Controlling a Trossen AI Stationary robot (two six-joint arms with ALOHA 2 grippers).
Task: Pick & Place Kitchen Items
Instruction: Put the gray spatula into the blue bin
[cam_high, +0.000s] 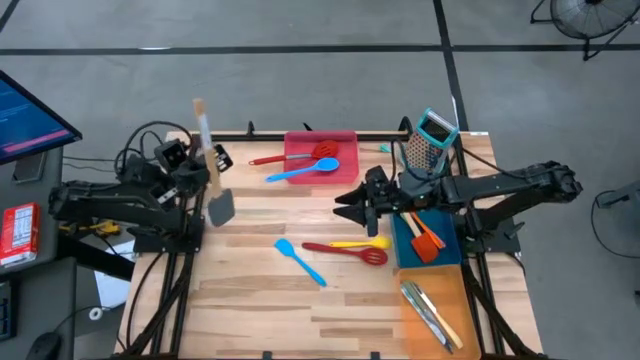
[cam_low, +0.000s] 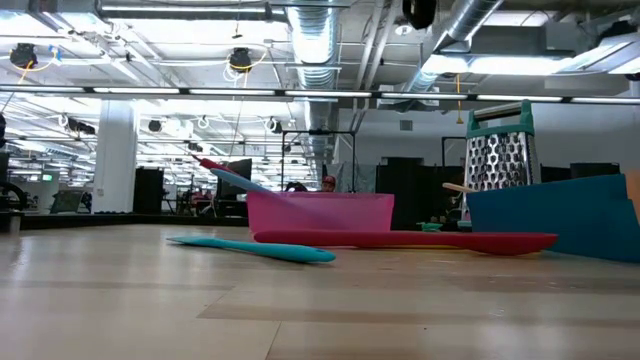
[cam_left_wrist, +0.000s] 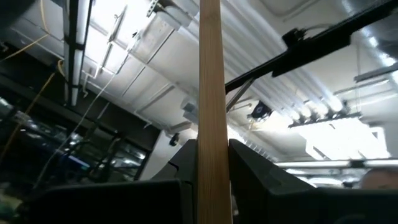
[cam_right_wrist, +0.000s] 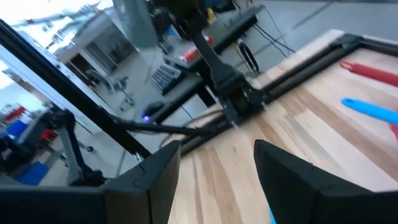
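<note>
at table rear, red tray (cam_high: 345, 150) holding blue spoon (cam_high: 303, 171), left gripper (cam_high: 212, 160) clamping wooden-handled spatula (cam_high: 211, 170), right gripper (cam_high: 350, 207) open

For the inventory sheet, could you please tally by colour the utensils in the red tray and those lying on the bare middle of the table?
Red: 2 (red utensil in the red tray; red slotted spoon on the table)
Blue: 2 (blue spoon in the tray; blue spatula on the table)
Yellow: 1 (yellow utensil on the table)
Total: 5
</note>
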